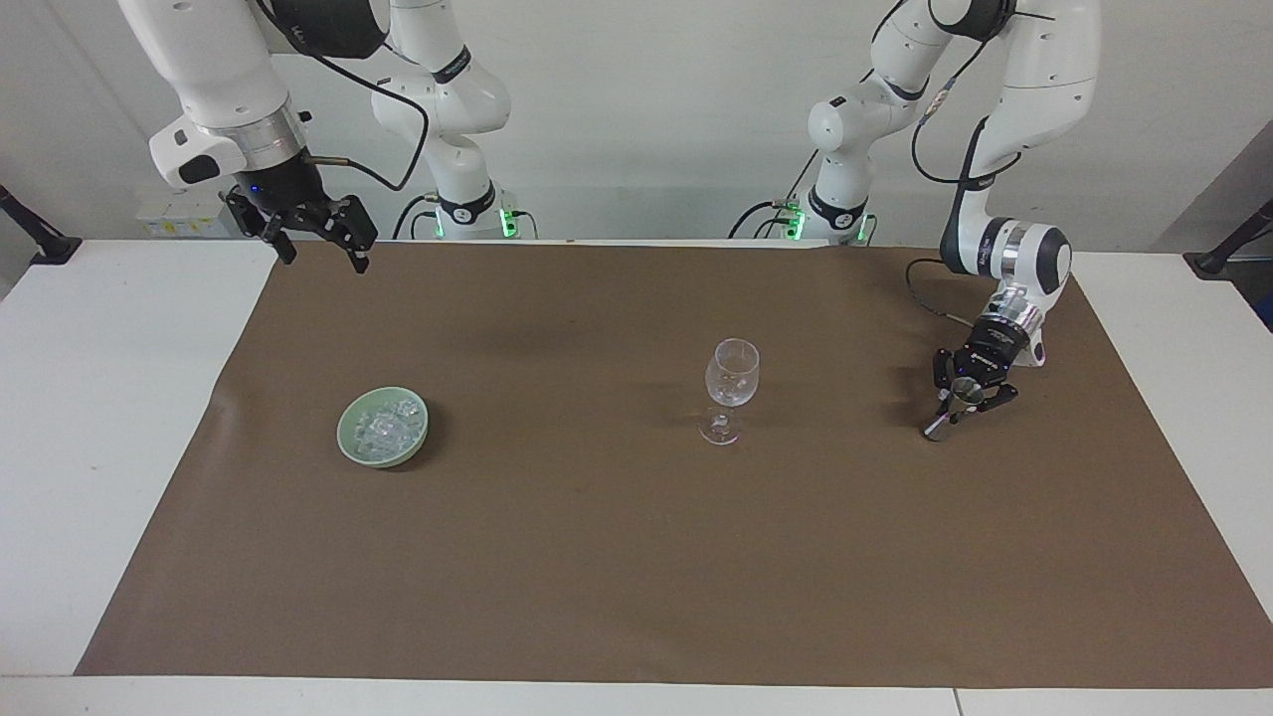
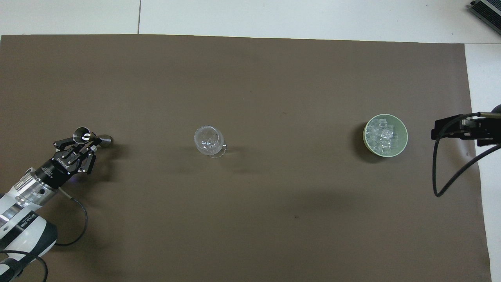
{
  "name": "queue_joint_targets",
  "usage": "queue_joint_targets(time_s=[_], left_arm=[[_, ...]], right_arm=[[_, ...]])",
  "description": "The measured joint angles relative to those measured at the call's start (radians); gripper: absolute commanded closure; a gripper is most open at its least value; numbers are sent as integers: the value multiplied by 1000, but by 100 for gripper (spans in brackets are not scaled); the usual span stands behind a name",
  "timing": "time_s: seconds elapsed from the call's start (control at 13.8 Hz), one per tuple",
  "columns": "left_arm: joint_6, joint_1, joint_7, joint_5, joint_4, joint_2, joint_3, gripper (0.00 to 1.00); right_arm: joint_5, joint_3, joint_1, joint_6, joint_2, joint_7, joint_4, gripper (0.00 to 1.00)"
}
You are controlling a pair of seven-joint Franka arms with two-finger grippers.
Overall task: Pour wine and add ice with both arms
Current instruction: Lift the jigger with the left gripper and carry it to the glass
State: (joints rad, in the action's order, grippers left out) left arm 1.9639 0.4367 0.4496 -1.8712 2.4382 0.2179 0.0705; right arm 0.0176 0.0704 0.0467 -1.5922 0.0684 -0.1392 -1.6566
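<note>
Gripping a small metal measuring cup [image 1: 952,403], tilted, the left gripper [image 1: 963,396] is hanging beside the upright wine glass [image 1: 730,389]. Ice [image 1: 383,427] is sitting in a green bowl [image 1: 348,438]; the right gripper [image 1: 320,246] is waiting open above.

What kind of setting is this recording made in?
Probably a robotics lab test bench, not a real bar: two white robot arms are mounted at a white table covered by brown paper, with only a wine glass and a green bowl of ice.
</note>
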Motion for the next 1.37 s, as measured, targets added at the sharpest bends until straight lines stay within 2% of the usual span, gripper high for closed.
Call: queue_joint_targets(time_s=[0.14,0.29,0.65,0.94,1.08,1.37], left_arm=[[17,-60,-10,-48,-5,-17,2,100],[89,-139,-12,-93,-13,-58,4,100],[375,-378,-11,-223,-33,-202,8,100],[562,-520,-10,-268,-76,-249,9,100],[622,-568,-10,-282,-95,-257,12,100],[714,-589,-10,-286,-109,-266,53,100]], right_arm=[[0,0,0,0,0,0,0,0],[0,0,0,0,0,0,0,0],[0,0,0,0,0,0,0,0],[0,0,0,0,0,0,0,0],[0,0,0,0,0,0,0,0],[0,0,0,0,0,0,0,0]])
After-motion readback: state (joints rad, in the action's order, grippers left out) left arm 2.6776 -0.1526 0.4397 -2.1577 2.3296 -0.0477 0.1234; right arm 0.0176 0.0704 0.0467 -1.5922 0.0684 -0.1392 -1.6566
